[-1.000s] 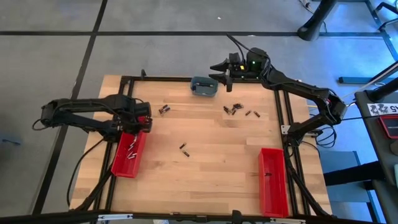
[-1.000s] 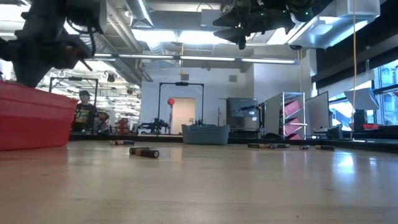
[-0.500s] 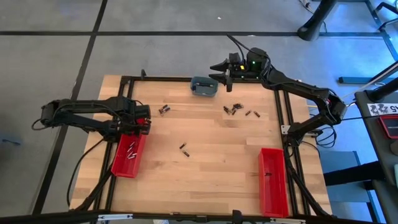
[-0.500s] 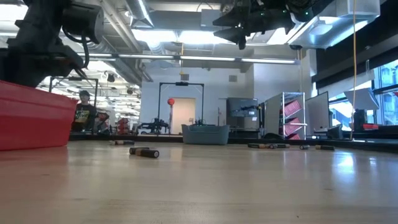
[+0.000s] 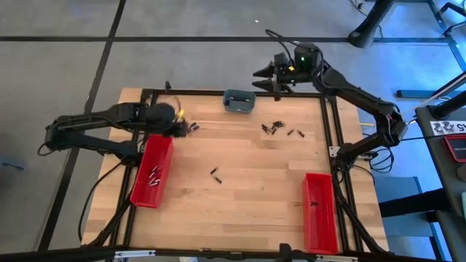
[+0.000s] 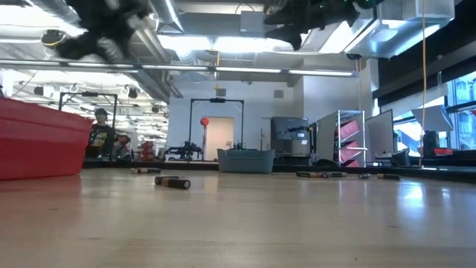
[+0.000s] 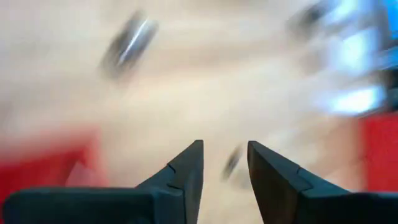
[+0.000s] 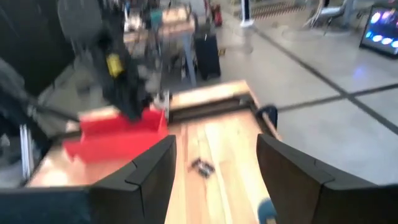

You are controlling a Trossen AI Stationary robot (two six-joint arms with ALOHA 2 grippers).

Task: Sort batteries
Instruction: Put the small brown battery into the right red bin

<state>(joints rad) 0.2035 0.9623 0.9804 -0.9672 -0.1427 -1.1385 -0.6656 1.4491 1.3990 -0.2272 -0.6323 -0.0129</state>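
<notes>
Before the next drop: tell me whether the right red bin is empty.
Not empty: the right red bin holds one small dark battery.

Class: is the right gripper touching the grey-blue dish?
Apart. The high view shows the right gripper off the table's far edge, floor and the black frame rail lying between it and the dish.

Wooden table [image 5: 240, 204] carries batteries [image 5: 274, 129], red bins [image 5: 152, 172], dish [image 5: 238, 101].

Overhead camera looks down at a slant on the table [image 5: 240, 211]; a low camera looks level across it; wrist cameras look past the fingers.
</notes>
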